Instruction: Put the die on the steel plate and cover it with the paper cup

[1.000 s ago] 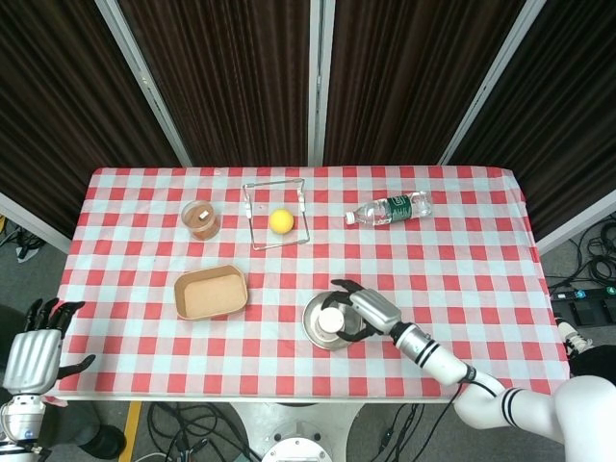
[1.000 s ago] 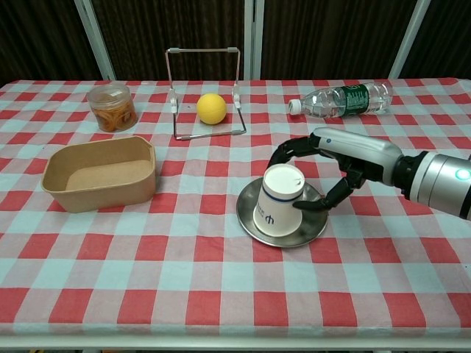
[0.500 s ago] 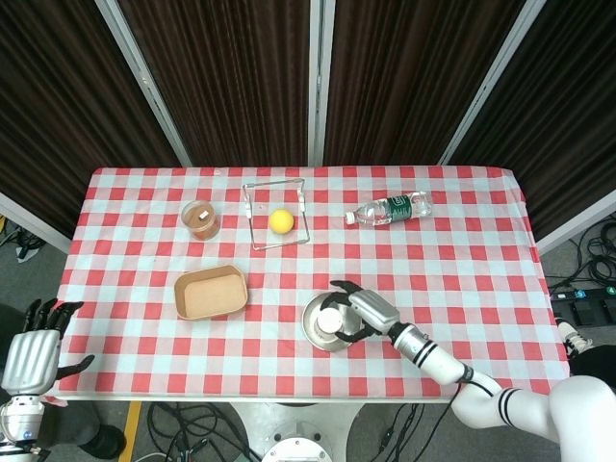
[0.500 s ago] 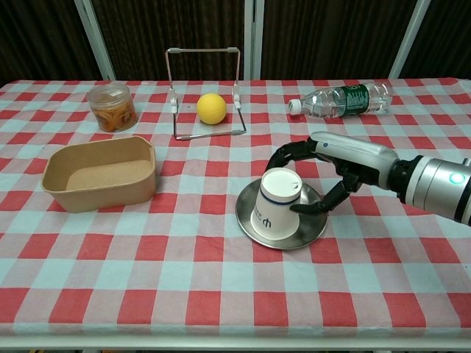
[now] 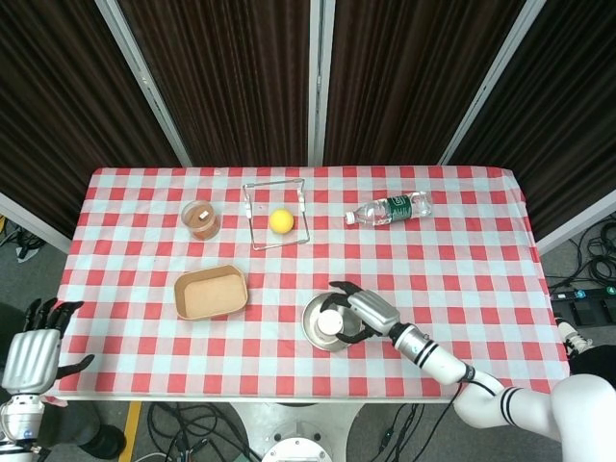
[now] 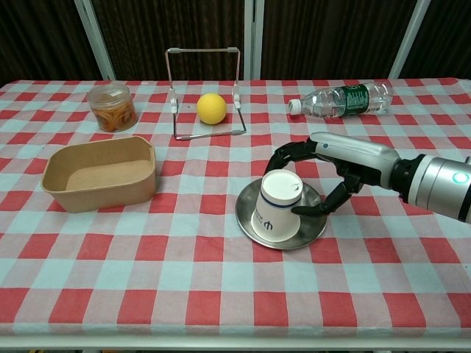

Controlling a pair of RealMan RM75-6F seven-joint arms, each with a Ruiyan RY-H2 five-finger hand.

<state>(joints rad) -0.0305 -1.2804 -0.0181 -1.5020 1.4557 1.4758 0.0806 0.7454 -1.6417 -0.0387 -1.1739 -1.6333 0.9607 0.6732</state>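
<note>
A white paper cup point(image 6: 278, 205) stands upside down and slightly tilted on the round steel plate point(image 6: 315, 223) near the table's front middle. My right hand point(image 6: 344, 159) reaches in from the right and holds the cup, fingers arched over its far side and the thumb against its lower right wall. The head view shows the cup point(image 5: 330, 322) on the plate point(image 5: 310, 329) with the right hand point(image 5: 367, 313) beside it. No die shows in either view. My left hand point(image 5: 34, 350) hangs off the table's near left corner, fingers apart and holding nothing.
A brown paper tray point(image 6: 99, 173) sits left of the plate. Behind it is a jar point(image 6: 112, 107) of snacks. A wire stand point(image 6: 204, 51) with a yellow ball point(image 6: 211, 108) stands at the back middle. A plastic bottle point(image 6: 343, 99) lies at the back right.
The cup has shifted slightly lower and leftward on the plate with the right hand still around it. The left hand has not moved.
</note>
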